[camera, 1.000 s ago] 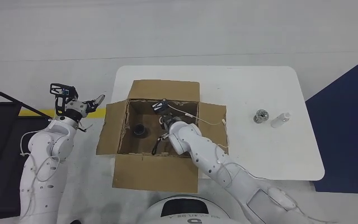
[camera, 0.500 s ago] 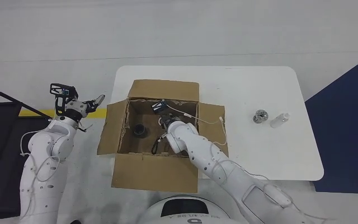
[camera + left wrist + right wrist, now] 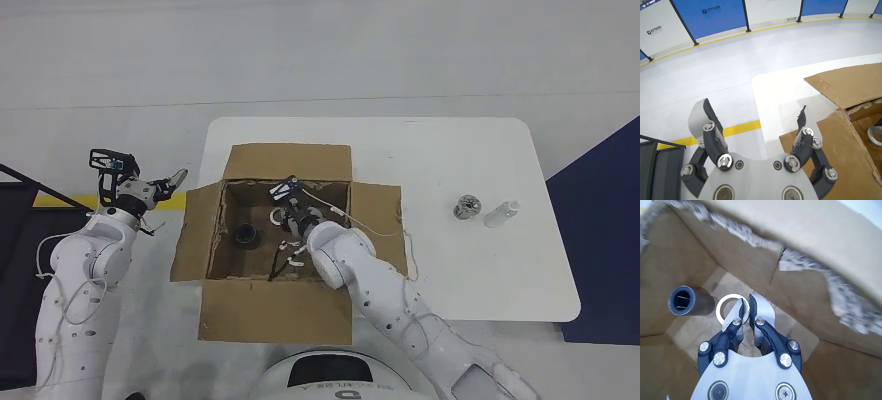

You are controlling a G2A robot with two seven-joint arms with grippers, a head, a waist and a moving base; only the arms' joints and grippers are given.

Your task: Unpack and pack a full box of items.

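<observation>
The box (image 3: 290, 160) sat a little farther toward the robot's left on the table (image 3: 450, 150) than a second earlier, and the right arm, reaching into it over the near wall, had swung the same way with its forearm lower across the opening. The left gripper (image 3: 755, 106) had not moved: it hung off the table's left corner, above the floor and beside the box's left flap (image 3: 838, 91), its jaws spread wide with nothing between them. On the bare right side of the table, well apart from the box, a small metal part (image 3: 463, 207) and a clear bottle (image 3: 500, 213) stood just beside each other. Inside the box a dark tube (image 3: 689, 303) stood on the cardboard floor, open end up, near the left wall and just beside the right gripper (image 3: 747, 298). The torn edge of the far wall and its flap rose close over that gripper, hemming it in on that side. The ring (image 3: 719, 310), a flat silver one, was near the middle of the box, just to the right of the tube. The right gripper's jaws were drawn narrow and pinched the ring's rim on the side away from the tube, one finger inside the hole and the other outside it.
</observation>
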